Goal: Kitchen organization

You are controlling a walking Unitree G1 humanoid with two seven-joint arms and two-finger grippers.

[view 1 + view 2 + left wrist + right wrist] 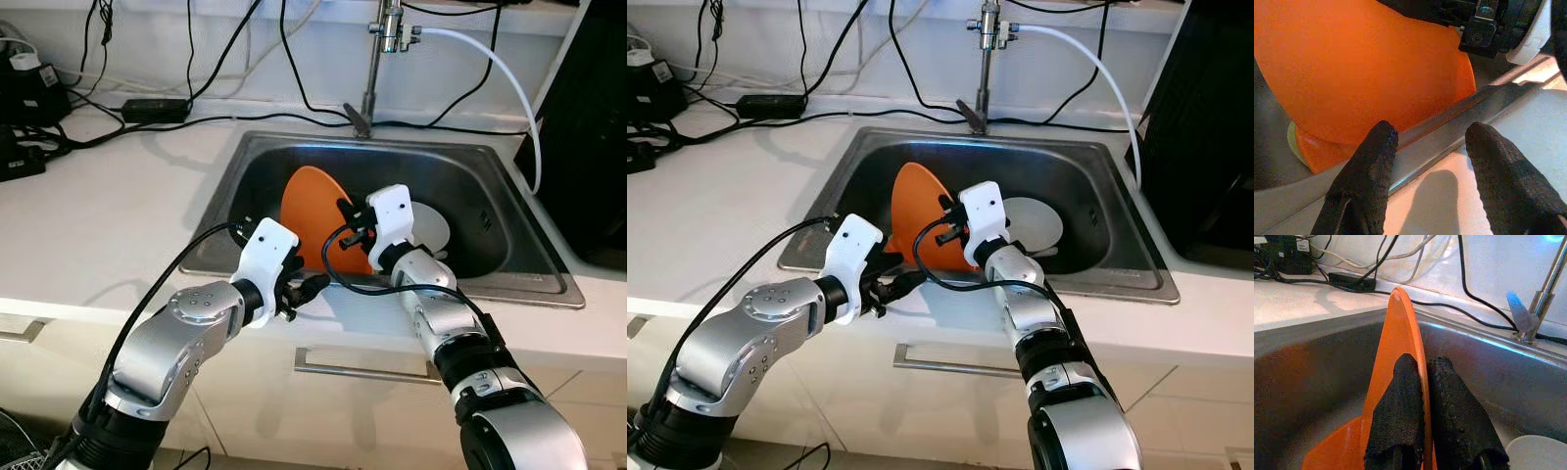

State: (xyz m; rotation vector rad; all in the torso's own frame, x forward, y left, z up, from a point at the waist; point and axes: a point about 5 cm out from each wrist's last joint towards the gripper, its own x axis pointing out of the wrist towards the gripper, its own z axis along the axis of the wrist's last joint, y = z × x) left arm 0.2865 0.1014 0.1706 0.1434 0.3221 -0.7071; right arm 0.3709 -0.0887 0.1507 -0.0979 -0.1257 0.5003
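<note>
Right wrist view shows the right end effector [1422,377] clamped on the rim of an orange plate [1396,338], held on edge inside the steel sink [490,186]. A white plate [431,225] lies in the basin just beside it. The left end effector [1430,147] hovers spread apart over the sink's front rim, at the white surface [108,215].
</note>
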